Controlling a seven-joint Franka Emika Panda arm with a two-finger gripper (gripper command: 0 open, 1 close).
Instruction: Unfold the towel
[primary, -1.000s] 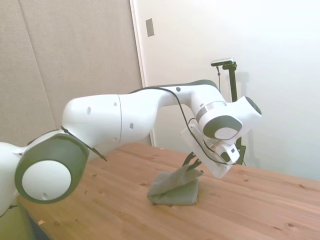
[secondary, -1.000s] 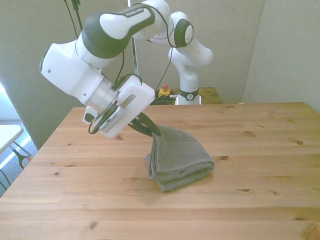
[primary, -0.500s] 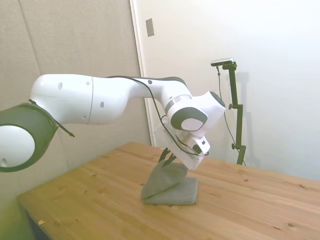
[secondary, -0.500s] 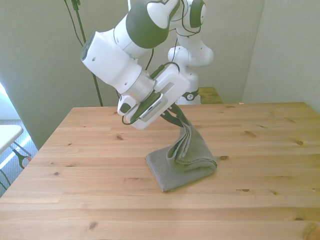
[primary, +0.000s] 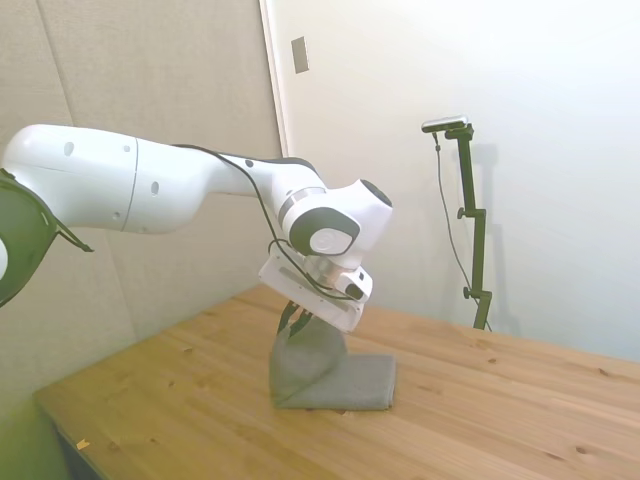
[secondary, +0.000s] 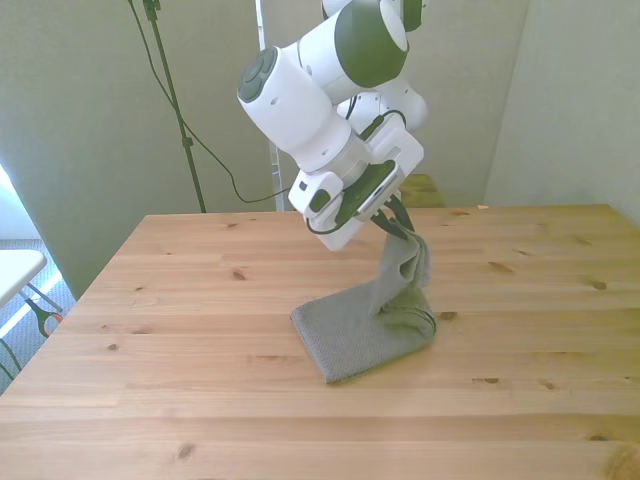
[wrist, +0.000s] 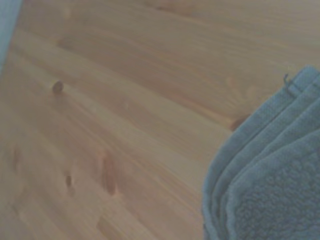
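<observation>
While the lower layer of the grey towel (secondary: 345, 340) lies flat on the wooden desk (secondary: 180, 330), the upper layer rises as a steep sheet to the claw (secondary: 402, 229), which is clenched on a pinch of the cloth's top edge.

Front view, left to right: the bare near-left corner of the flat layer sits toward the front view's left; the lifted sheet climbs from it toward the front view's right; a small folded bulge of cloth rests on the desk below the claw, at the towel's right side. One second ago the claw held the cloth low over the front view's left side of the bundle, which was then a thick closed fold. Half a second ago it was near the middle, with the sheet partly raised. It now stands over the right side, so the upper layer has been peeled up and carried across the lower one.

Side view: the towel (primary: 335, 375) stands near the desk's middle, its raised part hanging taut below the claw (primary: 298, 318).

Wrist view: stacked edges of the towel (wrist: 270, 170) show against bare planks, so some layers remain doubled.

Judgement: the unfolding is roughly midway. The layer is open but not laid down; the next move probably calls for carrying it farther toward the front view's right and lowering it flat before release. Risk: dragging the lower layer along.
</observation>
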